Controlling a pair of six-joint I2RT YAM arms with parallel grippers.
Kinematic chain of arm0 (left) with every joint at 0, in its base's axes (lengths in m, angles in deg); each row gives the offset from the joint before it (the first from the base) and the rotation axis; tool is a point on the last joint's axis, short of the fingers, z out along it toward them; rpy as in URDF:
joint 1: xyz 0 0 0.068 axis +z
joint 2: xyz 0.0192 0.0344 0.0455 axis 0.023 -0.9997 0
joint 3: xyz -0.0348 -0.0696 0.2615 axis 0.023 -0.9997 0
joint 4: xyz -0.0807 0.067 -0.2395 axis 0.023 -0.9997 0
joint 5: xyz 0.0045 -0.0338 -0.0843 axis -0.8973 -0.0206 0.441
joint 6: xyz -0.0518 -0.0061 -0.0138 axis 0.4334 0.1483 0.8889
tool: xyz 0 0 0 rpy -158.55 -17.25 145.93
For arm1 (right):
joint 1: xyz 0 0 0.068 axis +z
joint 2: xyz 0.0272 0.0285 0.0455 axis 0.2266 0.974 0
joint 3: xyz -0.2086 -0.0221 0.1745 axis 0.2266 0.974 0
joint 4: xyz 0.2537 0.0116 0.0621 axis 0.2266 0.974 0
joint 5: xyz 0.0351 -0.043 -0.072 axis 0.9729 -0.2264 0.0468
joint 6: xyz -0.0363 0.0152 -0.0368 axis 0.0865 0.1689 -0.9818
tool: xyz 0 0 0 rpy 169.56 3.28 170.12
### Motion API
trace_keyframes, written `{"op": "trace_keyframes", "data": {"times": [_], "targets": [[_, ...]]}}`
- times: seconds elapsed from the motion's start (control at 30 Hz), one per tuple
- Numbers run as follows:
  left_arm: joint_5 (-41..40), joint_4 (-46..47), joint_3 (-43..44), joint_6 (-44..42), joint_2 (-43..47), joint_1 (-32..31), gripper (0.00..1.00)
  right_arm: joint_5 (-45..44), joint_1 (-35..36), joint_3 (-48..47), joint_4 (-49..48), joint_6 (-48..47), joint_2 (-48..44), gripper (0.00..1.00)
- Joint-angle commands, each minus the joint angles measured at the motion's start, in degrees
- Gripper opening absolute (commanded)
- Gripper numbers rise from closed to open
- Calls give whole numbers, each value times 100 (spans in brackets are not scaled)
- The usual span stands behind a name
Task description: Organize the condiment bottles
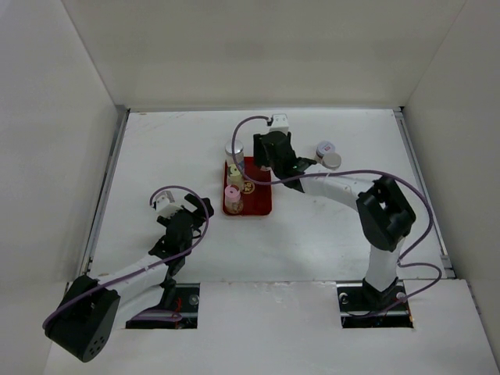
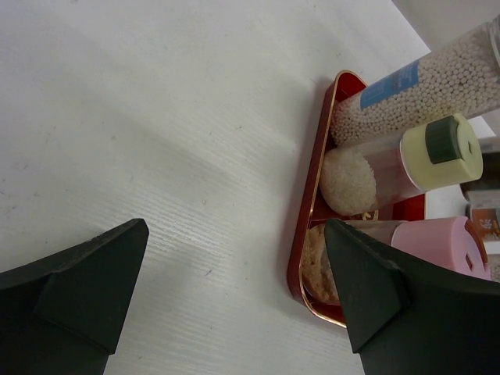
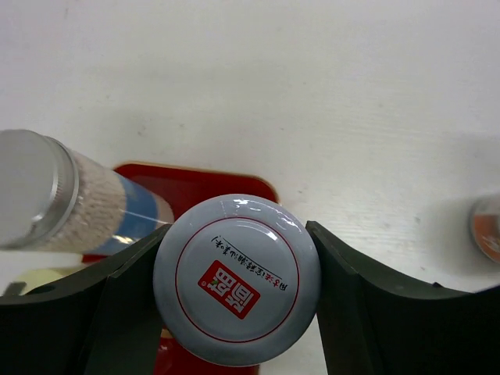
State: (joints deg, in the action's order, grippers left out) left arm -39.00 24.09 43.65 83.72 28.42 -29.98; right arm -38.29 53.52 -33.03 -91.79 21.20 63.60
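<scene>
Three condiment bottles stand along the left side of the red tray (image 1: 258,199): a silver-capped one (image 1: 234,150), a yellow-green-capped one (image 1: 234,172) and a pink-capped one (image 1: 232,193). My right gripper (image 1: 268,158) is over the tray's far right corner. In the right wrist view it (image 3: 237,228) is shut on a bottle with a white, red-printed cap (image 3: 237,279). My left gripper (image 1: 191,212) is open and empty on the table left of the tray. In its wrist view (image 2: 234,273) the pink cap (image 2: 441,242) lies behind the right finger.
Two more bottles stand on the table right of the tray, one purple-rimmed (image 1: 325,148) and one silver-capped (image 1: 332,161). White walls enclose the table on the left, back and right. The right arm's cable arcs over the tray area.
</scene>
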Motion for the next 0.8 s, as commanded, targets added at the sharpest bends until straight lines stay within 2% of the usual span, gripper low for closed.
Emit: {"op": "trace_keyframes", "data": {"times": [0.0, 0.37, 0.5, 0.6, 0.77], "targets": [[-42, 254, -8, 32, 76, -29, 100, 149, 57, -596, -533, -44, 304, 53], [-15, 254, -8, 32, 120, -21, 100, 193, 57, -948, -779, -53, 1016, 56], [-7, 254, -26, 32, 129, -3, 100, 132, 75, -940, -902, 0, 1105, 63], [-7, 254, -8, 23, 120, -12, 100, 9, 119, -896, -911, 0, 1061, 74], [2, 254, -17, 32, 164, -20, 100, -44, 172, -615, -893, -9, 649, 80]]}}
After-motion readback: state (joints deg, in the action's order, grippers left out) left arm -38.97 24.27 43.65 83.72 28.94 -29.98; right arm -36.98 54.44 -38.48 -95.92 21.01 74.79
